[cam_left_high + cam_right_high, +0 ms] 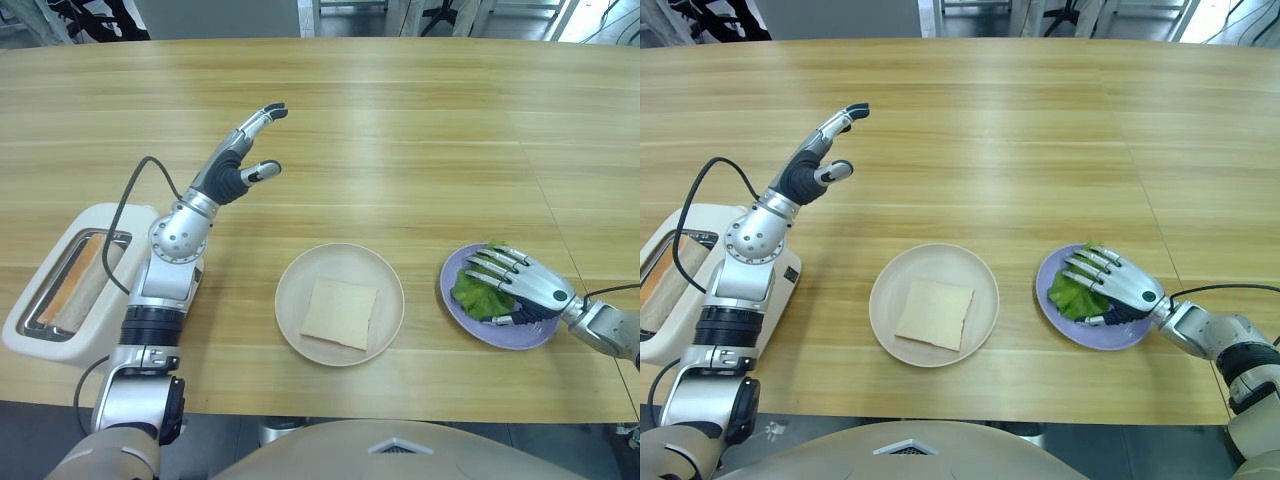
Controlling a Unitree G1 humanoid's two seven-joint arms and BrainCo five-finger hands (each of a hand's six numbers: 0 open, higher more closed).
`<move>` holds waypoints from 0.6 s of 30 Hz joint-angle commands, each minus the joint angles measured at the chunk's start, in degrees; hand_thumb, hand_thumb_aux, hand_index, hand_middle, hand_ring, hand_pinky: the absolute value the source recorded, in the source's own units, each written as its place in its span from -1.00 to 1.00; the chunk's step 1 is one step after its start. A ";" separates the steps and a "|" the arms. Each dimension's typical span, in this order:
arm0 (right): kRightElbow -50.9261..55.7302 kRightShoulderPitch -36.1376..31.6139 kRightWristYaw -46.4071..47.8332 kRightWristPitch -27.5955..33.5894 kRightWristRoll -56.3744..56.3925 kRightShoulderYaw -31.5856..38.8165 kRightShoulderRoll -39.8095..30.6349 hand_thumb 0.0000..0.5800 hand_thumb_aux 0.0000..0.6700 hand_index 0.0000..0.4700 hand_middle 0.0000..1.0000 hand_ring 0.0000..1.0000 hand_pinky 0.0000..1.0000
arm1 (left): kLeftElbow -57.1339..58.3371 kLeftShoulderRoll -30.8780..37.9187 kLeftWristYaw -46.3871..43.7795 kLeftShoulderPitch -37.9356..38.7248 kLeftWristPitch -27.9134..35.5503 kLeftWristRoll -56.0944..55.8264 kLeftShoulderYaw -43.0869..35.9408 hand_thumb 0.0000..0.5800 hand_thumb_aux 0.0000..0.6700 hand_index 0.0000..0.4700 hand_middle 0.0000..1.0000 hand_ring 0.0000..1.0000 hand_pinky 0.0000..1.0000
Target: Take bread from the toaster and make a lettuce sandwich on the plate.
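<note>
Sandwich abt a third done: one slice on plate, lettuce next.

Done, going by how things lie: bread slice (pixel 340 313) flat in the mid of the tan plate (pixel 340 262), by the near edge of the bench (pixel 400 120). Left to do: lettuce (pixel 468 292) onto it, then 2nd slice (pixel 85 285) out of the toaster (pixel 30 340) at the near left corner & on top. Lettuce not yet lifted, lying on purple plate (pixel 1090 338) by the near edge, right side. R hand (pixel 525 283) low over that plate, palm down, fingers spread & only a bit bent, resting on the leaves, not closed on them. L hand (pixel 240 160) up over the bench past the toaster, pointing to the far edge, fingers open, nothing in it.
</note>
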 commanded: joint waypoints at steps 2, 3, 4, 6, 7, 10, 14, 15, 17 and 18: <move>1.07 -0.35 0.37 -0.26 0.42 1.58 0.55 0.65 0.16 0.14 -1.00 -1.00 -1.00 | 0.71 0.35 -0.02 0.00 -0.10 1.17 -0.90 -1.00 -1.00 -1.00 -1.00 -1.00 -1.00; 1.00 -0.40 0.28 -0.31 0.56 1.64 0.48 0.71 0.24 0.21 -1.00 -1.00 -1.00 | 0.80 0.38 0.12 -0.02 -0.18 1.40 -0.88 -1.00 -1.00 -1.00 -1.00 -1.00 -1.00; 0.86 -0.47 0.20 -0.40 0.74 1.68 0.38 0.79 0.35 0.32 -1.00 -1.00 -1.00 | 0.85 0.40 0.22 -0.02 -0.23 1.55 -0.86 -1.00 -1.00 -1.00 -1.00 -1.00 -1.00; 0.45 -0.61 0.17 -0.62 1.12 1.75 0.10 0.81 0.39 0.36 -1.00 -1.00 -1.00 | 0.95 0.41 0.30 -0.03 -0.31 1.65 -0.85 -1.00 -1.00 -1.00 -1.00 -1.00 -1.00; 0.31 -0.67 0.19 -0.72 1.28 1.79 -0.01 0.82 0.40 0.37 -1.00 -1.00 -1.00 | 1.00 0.41 0.29 -0.06 -0.34 1.69 -0.89 -1.00 -1.00 -1.00 -1.00 -1.00 -1.00; 0.14 -0.79 0.17 -1.00 1.61 1.95 -0.21 0.85 0.45 0.42 -1.00 -1.00 -1.00 | 1.10 0.34 0.25 -0.14 -0.40 1.84 -0.96 -1.00 -1.00 -1.00 -1.00 -1.00 -1.00; 0.18 -0.89 0.15 -1.57 2.02 2.13 -0.24 0.97 0.76 0.72 -1.00 -1.00 -1.00 | 1.22 0.26 0.29 -0.16 -0.53 2.00 -0.93 -1.00 -1.00 -1.00 -1.00 -1.00 -1.00; 0.11 -0.91 0.17 -1.76 2.09 2.21 -0.16 0.99 0.87 0.83 -1.00 -1.00 -1.00 | 1.21 0.25 0.31 -0.13 -0.55 2.04 -0.91 -1.00 -1.00 -1.00 -1.00 -1.00 -1.00; -0.09 -0.93 0.23 -2.06 2.21 2.31 -0.02 1.00 1.00 0.96 -1.00 -1.00 -1.00 | 1.21 0.24 0.33 -0.10 -0.56 2.09 -0.89 -1.00 -1.00 -1.00 -1.00 -1.00 -1.00; -0.26 -0.91 0.13 -2.14 2.29 2.27 0.01 1.00 1.00 0.96 -1.00 -1.00 -1.00 | 1.23 0.25 0.34 -0.10 -0.56 2.10 -0.88 -1.00 -1.00 -1.00 -1.00 -1.00 -1.00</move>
